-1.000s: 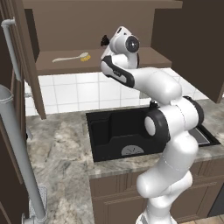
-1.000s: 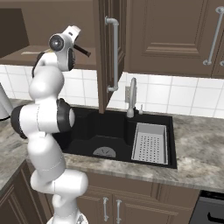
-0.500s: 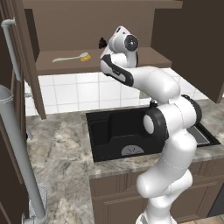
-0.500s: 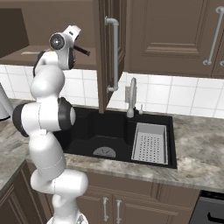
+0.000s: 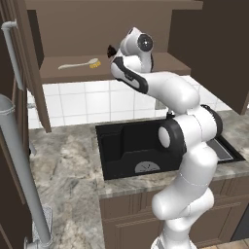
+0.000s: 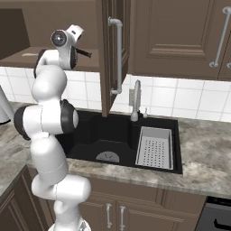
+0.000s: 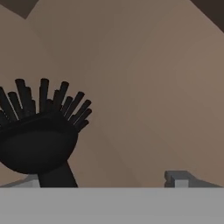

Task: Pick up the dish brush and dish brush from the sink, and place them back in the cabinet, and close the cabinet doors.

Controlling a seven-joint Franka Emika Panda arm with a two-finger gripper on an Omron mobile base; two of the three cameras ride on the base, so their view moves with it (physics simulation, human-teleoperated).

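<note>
Your gripper (image 7: pixel 105 181) sits up at the dark brown wooden wall cabinet (image 5: pixel 112 29), its fingers spread wide apart with nothing clamped between them; the black-handled dish brush with stiff black bristles (image 7: pixel 41 131) lies just beside the left fingertip (image 7: pixel 30 180), and you cannot tell from the hand view whether it touches that fingertip or fully rests on the lighter brown interior shelf (image 5: pixel 146 65); if it leans on the finger, drawing the arm back could drag it toward the shelf's front edge and tip it down into the black rectangular sink (image 5: pixel 131 146). The whitish-handled brush with the yellow-orange bristle head (image 5: pixel 80 64) lies on the same shelf, well to the left of the gripper; a sideways sweep on retreat could knock it off. The open cabinet door with the long silver bar handle (image 6: pixel 118 54) hangs near the arm's wrist; swing wide and you risk striking it, or closing it on a protruding brush handle.
</note>
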